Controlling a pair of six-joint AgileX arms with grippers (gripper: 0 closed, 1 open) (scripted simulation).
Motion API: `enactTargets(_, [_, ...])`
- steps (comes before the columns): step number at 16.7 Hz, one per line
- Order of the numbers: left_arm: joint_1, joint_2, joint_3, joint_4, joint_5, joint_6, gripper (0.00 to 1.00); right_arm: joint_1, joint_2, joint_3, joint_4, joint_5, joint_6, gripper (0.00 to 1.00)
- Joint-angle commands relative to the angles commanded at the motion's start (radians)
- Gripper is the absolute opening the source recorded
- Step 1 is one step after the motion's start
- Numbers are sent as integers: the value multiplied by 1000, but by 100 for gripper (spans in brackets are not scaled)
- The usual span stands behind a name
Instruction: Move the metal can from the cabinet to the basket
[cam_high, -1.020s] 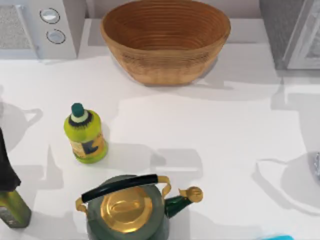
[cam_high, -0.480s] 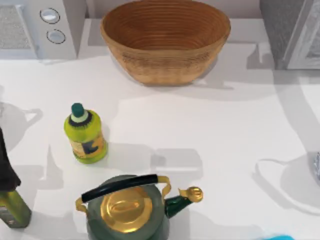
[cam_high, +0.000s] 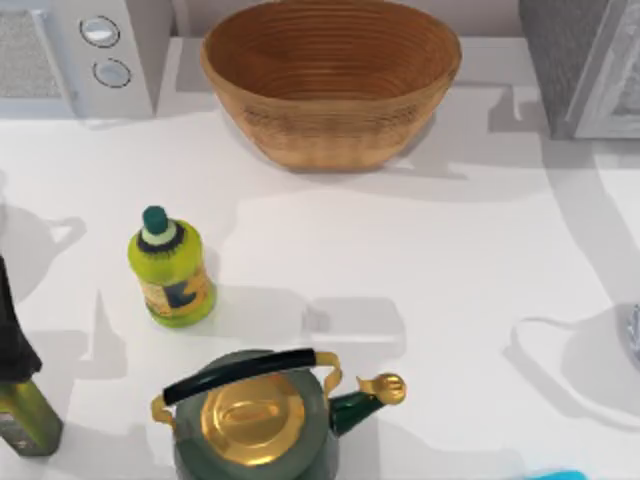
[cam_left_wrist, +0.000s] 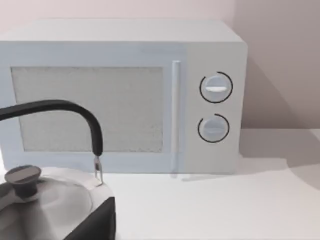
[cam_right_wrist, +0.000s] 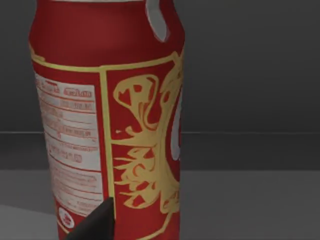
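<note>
The metal can (cam_right_wrist: 107, 120) stands upright in the dark cabinet (cam_high: 578, 62), close before the right pincer — a dark fingertip (cam_right_wrist: 95, 225) against its base. The reach-and-grasp step, I judge; grip unclear. Next: clamp, withdraw, carry to the basket (cam_high: 330, 80).

Top cam: basket (cam_high: 331, 80) at the back, centre, nothing visible inside it. Cabinet (cam_high: 585, 65) at the back right corner, pale door frame facing the table. White microwave (cam_high: 80, 55) with two round knobs at the back left. Yellow-green bottle (cam_high: 172, 266) upright, left of centre, well apart from the basket. Green kettle (cam_high: 260, 415) with a brass lid at the front edge, just in front of the bottle, spout pointing right. Olive bottle (cam_high: 22, 410) cut off at the left edge.
</note>
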Motion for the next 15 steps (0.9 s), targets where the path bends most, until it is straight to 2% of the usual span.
enactTargets(8, [0,0,0,0,0,0,100,179,65,37,48,182,-6,100])
enactTargets(15, [0,0,0,0,0,0,100,169,106,75,52,172,-6,100])
